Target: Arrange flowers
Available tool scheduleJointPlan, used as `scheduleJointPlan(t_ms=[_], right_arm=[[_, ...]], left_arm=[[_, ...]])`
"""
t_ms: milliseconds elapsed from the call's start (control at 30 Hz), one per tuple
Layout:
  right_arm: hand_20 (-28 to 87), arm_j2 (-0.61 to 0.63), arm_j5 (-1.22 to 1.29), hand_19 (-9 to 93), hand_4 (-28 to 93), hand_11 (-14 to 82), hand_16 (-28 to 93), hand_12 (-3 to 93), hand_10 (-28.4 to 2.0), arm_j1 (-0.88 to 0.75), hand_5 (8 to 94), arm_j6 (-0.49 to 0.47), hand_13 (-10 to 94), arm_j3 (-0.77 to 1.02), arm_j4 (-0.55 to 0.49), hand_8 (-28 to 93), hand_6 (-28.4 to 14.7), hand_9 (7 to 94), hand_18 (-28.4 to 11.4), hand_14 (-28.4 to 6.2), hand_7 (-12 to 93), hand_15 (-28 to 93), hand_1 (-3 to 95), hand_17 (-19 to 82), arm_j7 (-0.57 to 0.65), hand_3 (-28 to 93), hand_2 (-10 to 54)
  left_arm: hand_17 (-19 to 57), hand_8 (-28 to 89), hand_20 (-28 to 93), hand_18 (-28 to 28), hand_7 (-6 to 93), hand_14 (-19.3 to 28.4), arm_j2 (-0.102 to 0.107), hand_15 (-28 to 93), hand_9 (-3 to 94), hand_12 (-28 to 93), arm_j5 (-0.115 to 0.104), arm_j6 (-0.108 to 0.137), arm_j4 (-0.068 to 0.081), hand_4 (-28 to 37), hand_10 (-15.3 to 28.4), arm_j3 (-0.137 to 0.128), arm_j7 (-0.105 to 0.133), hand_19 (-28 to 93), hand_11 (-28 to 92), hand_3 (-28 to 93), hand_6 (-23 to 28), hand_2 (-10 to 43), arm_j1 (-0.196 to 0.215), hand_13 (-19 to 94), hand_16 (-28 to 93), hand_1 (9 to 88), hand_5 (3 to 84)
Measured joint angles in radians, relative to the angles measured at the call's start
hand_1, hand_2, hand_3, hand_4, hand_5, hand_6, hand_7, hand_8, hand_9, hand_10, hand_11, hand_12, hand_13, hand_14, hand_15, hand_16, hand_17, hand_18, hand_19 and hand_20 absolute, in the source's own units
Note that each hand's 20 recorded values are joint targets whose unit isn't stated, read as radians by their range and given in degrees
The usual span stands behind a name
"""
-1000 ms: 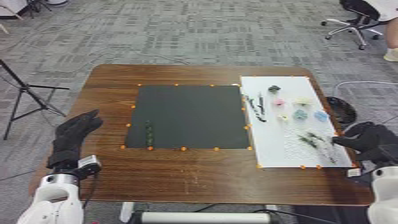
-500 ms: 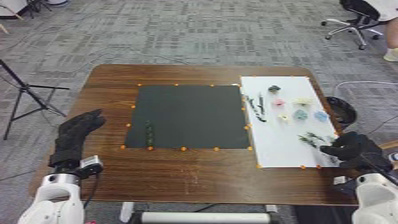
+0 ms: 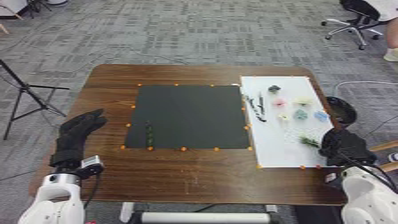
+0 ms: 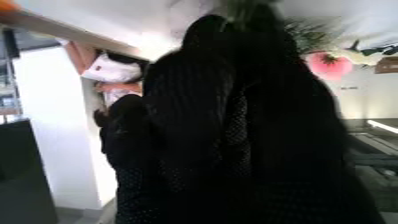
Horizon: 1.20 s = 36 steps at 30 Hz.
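My right hand (image 3: 345, 146) is over the white sheet's (image 3: 275, 155) right edge, close beside green sprigs (image 3: 309, 140) and hiding part of them. In the right wrist view the right hand (image 4: 200, 110) has its fingers curled, with blurred greenery (image 4: 238, 11) at their tips and a pink flower (image 4: 330, 65) beyond. Farther up the sheet lie a pink flower (image 3: 279, 102), pale yellow (image 3: 302, 100) and blue (image 3: 321, 116) ones, a teal one (image 3: 300, 115) and dark branches (image 3: 258, 107). A green stem (image 3: 149, 134) rests on the dark board (image 3: 191, 112). My left hand (image 3: 78, 132) is open at the table's left side.
Orange markers line the dark board and sheet on the brown table (image 3: 191, 175). A black bin (image 3: 341, 110) stands on the floor beyond the right edge. A black tripod (image 3: 27, 90) is to the left, and an office chair (image 3: 355, 25) at the back right.
My right hand has moved down toward the sheet at its right edge. It covers more of the sprigs. The left hand has stayed nearly still.
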Motion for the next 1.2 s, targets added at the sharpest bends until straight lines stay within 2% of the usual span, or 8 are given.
scheduleJointPlan(t_ms=[200,467,567,700,900,1033,1200], right_arm=[[43,0.001,0.128,87,-8,26.9,31,41.5,-8.3,-0.011,74.6,-0.054,94,0.052,-0.033,21,-3.1,89.9,-10.8,-0.7,28,51,64.0,66,-0.001,52,-9.5],[42,0.012,0.276,86,-8,26.0,29,41.1,-8.4,-0.028,75.2,-0.053,94,0.119,-0.207,20,-3.5,90.5,-9.8,-0.8,28,52,63.6,67,0.032,53,-9.5],[42,0.028,0.363,86,-7,25.5,28,40.8,-8.5,0.026,75.4,-0.027,94,0.064,-0.247,20,-3.6,90.9,-9.6,-0.7,28,52,63.1,68,0.032,53,-9.5],[41,0.040,0.401,86,-7,25.1,28,40.4,-8.6,0.171,75.6,-0.003,94,-0.110,-0.249,20,-3.7,91.4,-9.4,-0.6,29,52,63.0,68,0.028,53,-9.5],[41,-0.002,0.410,86,-7,24.5,27,40.5,-8.7,0.423,75.6,0.001,94,-0.402,-0.171,19,-3.7,91.5,-9.1,-0.6,29,52,62.6,68,0.013,53,-9.5],[41,-0.078,0.411,86,-7,24.0,27,40.7,-8.6,0.592,75.6,0.002,94,-0.595,-0.052,19,-3.6,91.7,-9.1,-0.6,29,52,62.4,68,0.009,54,-9.5],[41,-0.170,0.479,86,-7,23.3,27,40.3,-8.7,0.757,75.7,0.002,94,-0.788,0.075,18,-3.7,91.8,-9.1,-0.7,29,51,62.4,68,0.030,53,-9.5]], left_arm=[[9.4,-7,21,12.0,15.8,17.0,0.000,18,52.8,14,0.000,-0.001,-0.005,-22.0,14.0,-0.004,-0.004,11,23,65,2.5,2.6,0.002,44,2,32.9,51.6],[9.4,-7,21,12.0,15.7,17.0,0.002,18,52.7,14,-0.001,-0.006,-0.015,-21.8,14.2,-0.017,-0.010,11,23,65,2.6,2.7,0.011,44,2,32.3,51.6],[9.3,-7,21,12.0,15.5,17.0,0.004,18,52.6,14,-0.001,-0.011,-0.016,-21.7,14.2,-0.023,-0.012,11,23,65,2.6,2.7,0.012,44,2,31.9,51.5],[9.2,-7,21,12.1,15.5,17.0,0.010,18,52.7,14,-0.001,-0.022,-0.016,-21.6,14.2,-0.030,-0.016,11,23,65,2.6,2.7,0.012,44,2,31.5,51.5],[9.2,-7,20,12.1,15.4,17.1,0.016,18,52.6,14,0.001,-0.041,-0.018,-21.5,14.3,-0.036,-0.019,11,22,65,2.6,2.5,0.010,44,3,31.2,51.4],[9.0,-7,20,12.2,15.1,17.1,0.017,18,52.5,14,0.008,-0.063,-0.018,-21.5,14.2,-0.036,-0.024,11,22,66,2.7,2.4,0.006,44,3,31.1,51.4],[8.9,-7,20,12.2,15.0,17.2,0.018,18,52.4,14,0.010,-0.073,-0.018,-21.5,14.2,-0.036,-0.030,10,22,66,2.7,2.3,0.002,43,3,30.9,51.2]])
